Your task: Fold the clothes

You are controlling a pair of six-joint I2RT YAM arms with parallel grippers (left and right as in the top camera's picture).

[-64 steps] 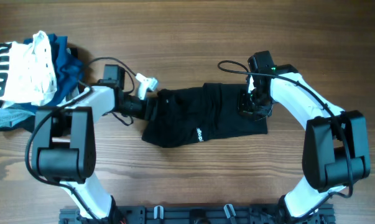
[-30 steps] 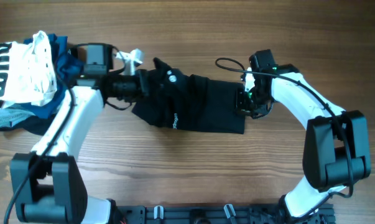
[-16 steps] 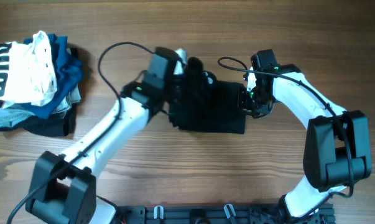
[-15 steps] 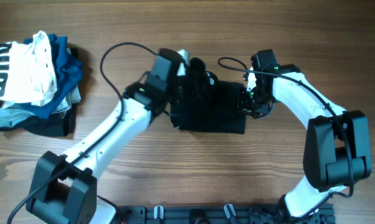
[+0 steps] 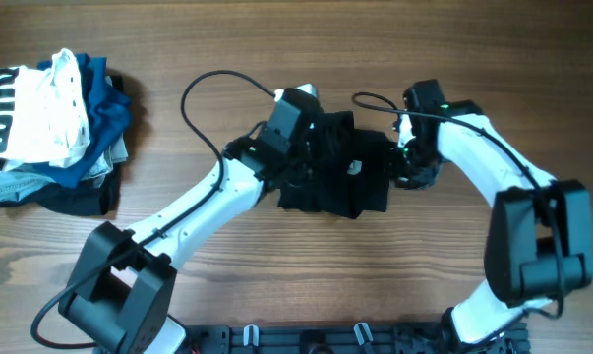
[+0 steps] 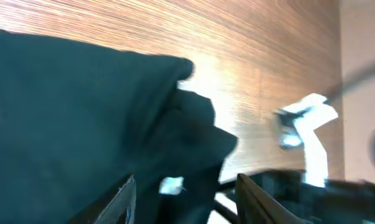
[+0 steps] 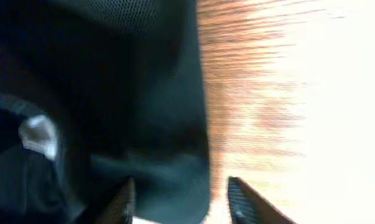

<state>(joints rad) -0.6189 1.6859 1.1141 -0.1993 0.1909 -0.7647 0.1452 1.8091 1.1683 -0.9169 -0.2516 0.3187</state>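
The black shirt (image 5: 327, 192) lies in a compact folded bundle near the middle of the wooden table (image 5: 276, 59), its layers bunched higher along the far edge and flatter toward the near side, with the small white label (image 5: 353, 167) showing on top, right of centre. The left arm reaches in diagonally from the near left corner, and the left gripper (image 6: 184, 199) hangs over the bundle's far left part; in the left wrist view its two fingers stand apart, with dark cloth and the white label lying in the gap below them, and neither finger presses the fabric. The right arm curves in from the right side, and the right gripper (image 7: 181, 196) sits at the bundle's right edge; in the right wrist view its fingers are likewise spread, the hem of the cloth running between them beside bare wood, not pinched. A black cable (image 5: 203, 98) loops above the left arm. Well apart, at the table's far left, a white garment with black stripes (image 5: 30, 113) rests on a heap of blue garments (image 5: 107, 103)
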